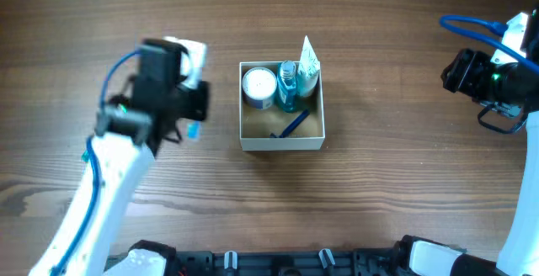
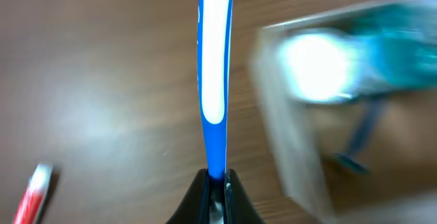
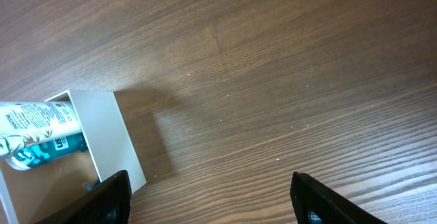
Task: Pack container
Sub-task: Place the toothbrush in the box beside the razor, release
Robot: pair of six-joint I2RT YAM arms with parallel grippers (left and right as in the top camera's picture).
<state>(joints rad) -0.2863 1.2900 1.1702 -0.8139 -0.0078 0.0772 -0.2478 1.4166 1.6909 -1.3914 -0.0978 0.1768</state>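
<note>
Where you find the box: the box (image 1: pixel 282 144) sits mid-worktop between your two arms, open side up, with thin white walls around a tan floor.
Box contents: a white jar (image 1: pixel 259 87) fills the far-left corner and a blue bottle (image 1: pixel 288 87) stands just beside it. A white tube (image 1: pixel 310 64) leans in the far-right corner, its end rising past the far wall. A dark-blue stick (image 1: pixel 292 124) lies flat on the tan floor on the near side.
Left jaws: clenched on the blue end of a toothbrush (image 2: pixel 215 80). In your left wrist view its blue-and-white handle runs straight away from them.
Left arm: your left arm (image 1: pixel 118 167) comes in from the near-left, and its head is just left of the box, not touching it.
Left wrist view: the box shows on the right, blurred, with the jar only a white glare. You cannot tell from this view how high the toothbrush is above the wood.
Red tube: a small red-and-white tube (image 2: pixel 34 193) lies on the worktop (image 1: pixel 379 209), at the lower left of your left wrist view and apart from the box.
Right jaws: released and spread wide, the two dark fingers (image 3: pixel 109 200) at the bottom of your right wrist view with only bare wood between them.
Right arm: your right arm (image 1: pixel 497 82) is at the far-right edge, well apart from the box. Only the box's corner, the white tube and the bottle reach the left edge of its wrist view.
</note>
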